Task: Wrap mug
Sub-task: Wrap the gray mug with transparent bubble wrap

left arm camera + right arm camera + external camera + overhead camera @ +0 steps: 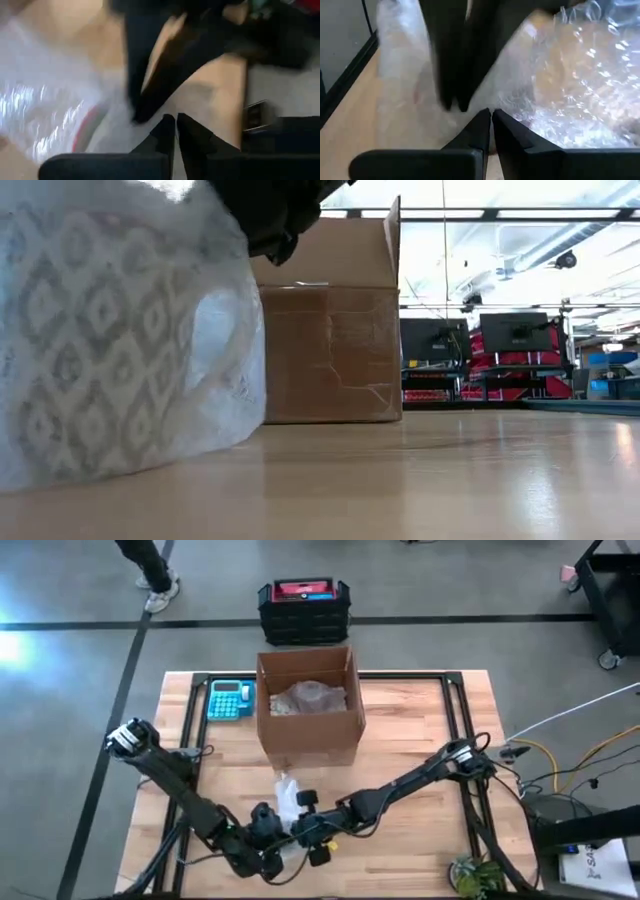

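Your grey-and-white diamond-patterned ceramic mug, hard, weighty and breakable inside soft, slippery clear bubble wrap, sits near-centre on the desk between both pincers, left pincer and right pincer pinched nearly closed, seemingly empty; grip loose wrap edges.

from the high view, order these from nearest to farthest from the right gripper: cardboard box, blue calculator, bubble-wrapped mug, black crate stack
Measured from the right gripper at the table's near edge:
1. Bubble-wrapped mug, right beside it, between both grippers.
2. Cardboard box, mid-table, farther back.
3. Blue calculator, back left, beside the box.
4. Black crate stack, on the floor beyond the table.
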`<state>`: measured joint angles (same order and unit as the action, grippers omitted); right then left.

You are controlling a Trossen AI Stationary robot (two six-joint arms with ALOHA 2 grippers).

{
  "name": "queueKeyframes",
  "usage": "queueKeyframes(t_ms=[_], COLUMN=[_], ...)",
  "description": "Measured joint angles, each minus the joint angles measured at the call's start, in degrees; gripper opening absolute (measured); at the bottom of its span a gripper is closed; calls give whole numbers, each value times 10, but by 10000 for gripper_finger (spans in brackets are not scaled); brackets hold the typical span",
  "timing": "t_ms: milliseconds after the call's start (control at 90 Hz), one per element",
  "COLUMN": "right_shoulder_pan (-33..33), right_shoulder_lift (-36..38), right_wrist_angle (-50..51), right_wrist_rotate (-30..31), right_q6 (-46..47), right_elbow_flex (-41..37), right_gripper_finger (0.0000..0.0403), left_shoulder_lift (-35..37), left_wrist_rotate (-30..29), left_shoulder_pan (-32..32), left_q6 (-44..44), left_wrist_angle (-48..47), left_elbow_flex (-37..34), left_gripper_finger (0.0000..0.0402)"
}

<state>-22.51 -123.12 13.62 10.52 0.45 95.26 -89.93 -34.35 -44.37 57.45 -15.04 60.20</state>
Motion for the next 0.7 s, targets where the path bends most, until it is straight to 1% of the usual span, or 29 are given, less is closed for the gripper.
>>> queueKeyframes(t_ms=[67, 222, 300, 411, 522, 700], right_shoulder_pan=[-1, -1, -1, -2, -2, -3], right_shoulder_lift=[0, 1, 1, 1, 1, 1], right_wrist_angle=[2, 6, 7, 8, 8, 8], right_wrist_rotate=[0, 0, 0, 0, -1, -1], right_q6=[0, 0, 0, 3, 5, 11], right_elbow_flex=[0, 0, 0, 0, 0, 0], right_gripper_finger=[14, 14, 14, 14, 14, 14], left_shoulder_lift=[13, 42, 45, 43, 41, 48], left_wrist_rotate=[-2, -5, -8, 2, 37, 52], left_shoulder_pan=[-4, -17, -24, -35, -48, -79], left_q6=[-6, 2, 44, 139, 172, 181], left_wrist_angle=[-19, -119, -197, -302, -316, -320], left_elbow_flex=[15, 55, 73, 77, 65, 63], left_gripper_finger=[2, 1, 0, 0, 0, 0])
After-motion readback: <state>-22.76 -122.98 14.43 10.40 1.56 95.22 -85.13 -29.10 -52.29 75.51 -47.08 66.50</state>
